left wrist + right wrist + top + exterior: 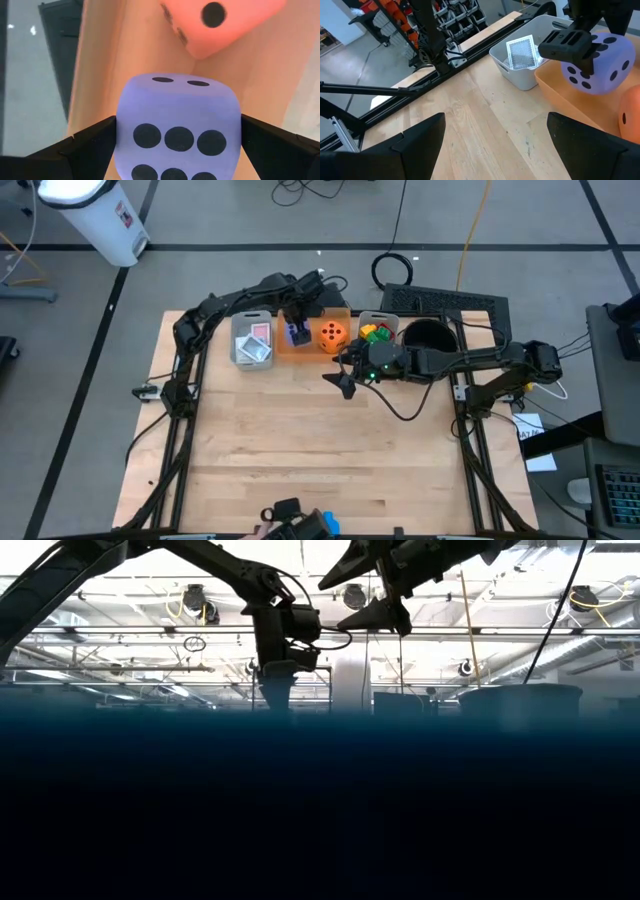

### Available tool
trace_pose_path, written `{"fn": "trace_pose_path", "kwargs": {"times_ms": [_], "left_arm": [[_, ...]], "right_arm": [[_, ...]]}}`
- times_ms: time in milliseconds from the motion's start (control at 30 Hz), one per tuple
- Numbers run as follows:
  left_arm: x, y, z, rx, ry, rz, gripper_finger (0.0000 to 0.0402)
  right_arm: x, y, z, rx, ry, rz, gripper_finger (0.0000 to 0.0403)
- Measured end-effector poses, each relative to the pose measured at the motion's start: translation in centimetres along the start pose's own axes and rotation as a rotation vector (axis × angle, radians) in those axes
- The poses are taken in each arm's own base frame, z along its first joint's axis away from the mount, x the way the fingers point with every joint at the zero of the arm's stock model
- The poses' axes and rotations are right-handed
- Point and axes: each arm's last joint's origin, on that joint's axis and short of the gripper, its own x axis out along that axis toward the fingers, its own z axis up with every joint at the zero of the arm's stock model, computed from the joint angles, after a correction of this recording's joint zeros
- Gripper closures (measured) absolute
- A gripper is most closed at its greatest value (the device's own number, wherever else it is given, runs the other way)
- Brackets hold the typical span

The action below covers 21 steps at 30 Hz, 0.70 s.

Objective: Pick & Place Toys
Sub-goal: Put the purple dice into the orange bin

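A purple die point(177, 125) with dark pips sits between the two fingers of my left gripper point(297, 326), which points down over the orange bin point(314, 351) at the table's far edge. An orange die point(332, 335) lies in the same bin, to the right of the purple one. My left gripper's jaws stand wide, one finger point(568, 40) at each side of the purple die. My right gripper point(344, 381) hangs open above the bare table in front of the bins, with nothing between its fingers. My left gripper's fingers point(90, 145) flank the purple die's two opposite side faces, coming from above and pointing down. Whether they touch those faces I cannot tell. Whether the die rests on the bin's floor is hidden too.
A grey bin point(237, 348) left of the orange one holds picture cards point(522, 52). Another grey bin holds coloured bricks point(373, 333); a black bowl point(428, 336) stands to its right. A black keyboard point(445, 302) lies behind. The wooden table's near half point(310, 450) is bare.
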Motion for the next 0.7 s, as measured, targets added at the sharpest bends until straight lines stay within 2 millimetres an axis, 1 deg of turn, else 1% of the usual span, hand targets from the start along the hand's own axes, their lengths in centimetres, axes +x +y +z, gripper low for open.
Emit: {"fn": "trace_pose_path", "kwargs": {"times_ms": [300,400,533,700], "left_arm": [[0.0,0.1,0.0,-0.012,-0.002,0.006,0.0002],[0.0,0.0,0.0,-0.012,-0.009,-0.012,0.0002],[0.0,0.0,0.1,-0.012,-0.011,-0.013,0.0002],[0.0,0.0,0.1,-0.011,-0.011,-0.014,0.0002]], "right_arm": [[0.0,-0.3,0.3,0.005,-0.014,-0.011,0.0062],[0.1,-1.1,0.8,0.073,-0.062,-0.069,0.0062],[0.2,-3.4,1.8,0.188,-0.095,-0.158,0.0062],[1.0,-7.4,2.7,0.315,-0.070,-0.191,0.0062]]}}
